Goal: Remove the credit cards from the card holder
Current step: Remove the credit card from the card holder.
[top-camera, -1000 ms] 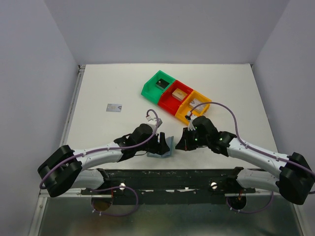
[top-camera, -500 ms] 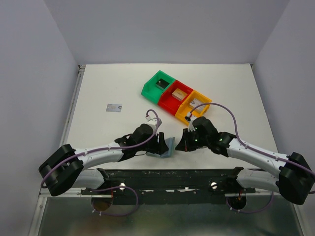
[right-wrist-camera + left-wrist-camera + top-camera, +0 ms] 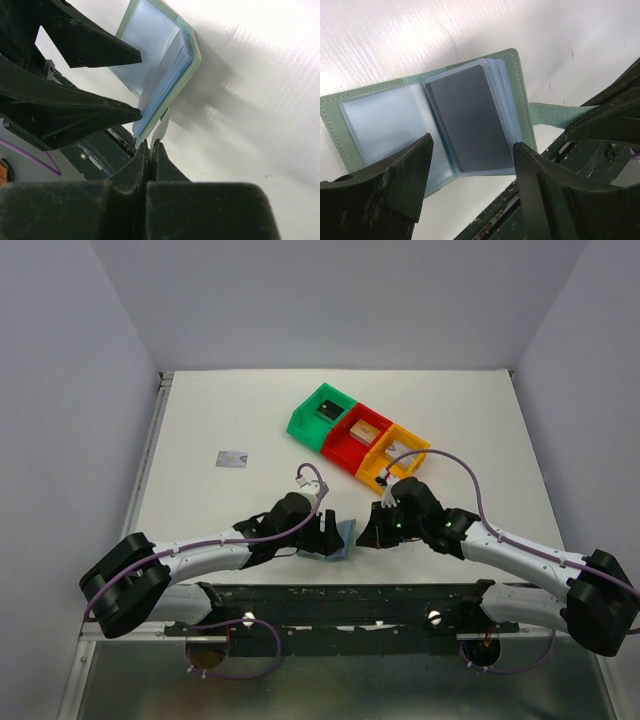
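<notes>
At the near edge of the table [image 3: 200, 420], between the two arms, the card holder [image 3: 340, 538] is found opened like a book, with one cover raised off the surface. The left arm is stretched low from its base at the lower left, across the table and inward to the holder. The left gripper [image 3: 472, 142] is held over the open pages with its jaws spread wide, one finger to either side, and nothing is gripped by it. A dark grey card [image 3: 470, 117] is seen inside a clear sleeve on the holder's right half. The right arm is extended inward from the lower right in a matching low reach. The right gripper [image 3: 150, 145] is pressed together, and the holder's thin strap [image 3: 555, 112] is pinched between its fingertips. A silver card [image 3: 232, 458] lies flat on the table, well apart to the left. A row of three bins [image 3: 340, 450] stands beyond the grippers.
</notes>
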Motion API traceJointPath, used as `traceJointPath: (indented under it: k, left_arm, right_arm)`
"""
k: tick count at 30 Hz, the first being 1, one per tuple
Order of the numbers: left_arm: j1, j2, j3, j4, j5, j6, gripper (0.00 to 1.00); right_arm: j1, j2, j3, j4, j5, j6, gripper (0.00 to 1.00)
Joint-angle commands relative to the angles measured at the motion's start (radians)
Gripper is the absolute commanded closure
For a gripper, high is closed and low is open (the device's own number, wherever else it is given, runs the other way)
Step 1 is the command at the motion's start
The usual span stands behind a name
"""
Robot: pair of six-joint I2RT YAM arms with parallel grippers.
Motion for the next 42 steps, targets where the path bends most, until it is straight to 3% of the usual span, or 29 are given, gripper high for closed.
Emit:
traceJointPath:
  k: [1,10,21,25,32,42]
  left_arm:
    - [-0.004,0.006,-0.002,0.022,0.011,0.004,0.24]
    - [-0.004,0.005,-0.002,0.038,0.031,0.012,0.24]
    - [-0.006,0.021,0.000,0.035,0.034,0.018,0.37]
    - [-0.006,0.014,-0.002,0.029,0.023,0.018,0.37]
    - [-0.006,-0.047,-0.020,-0.039,-0.070,0.004,0.22]
    - [-0.004,-0.162,-0.039,-0.209,-0.325,-0.048,0.13]
  right_arm:
    - [0.004,0.000,0.023,0.022,-0.026,-0.013,1.00]
    - [0.002,0.003,0.042,0.020,-0.030,-0.018,1.00]
    - [0.004,0.007,0.058,0.005,-0.023,-0.023,1.00]
    - [0.002,0.008,0.059,-0.001,-0.015,-0.024,1.00]
    - [0.004,0.008,0.044,-0.013,0.008,-0.032,1.00]
    - [0.004,0.007,0.035,-0.010,0.013,-0.032,1.00]
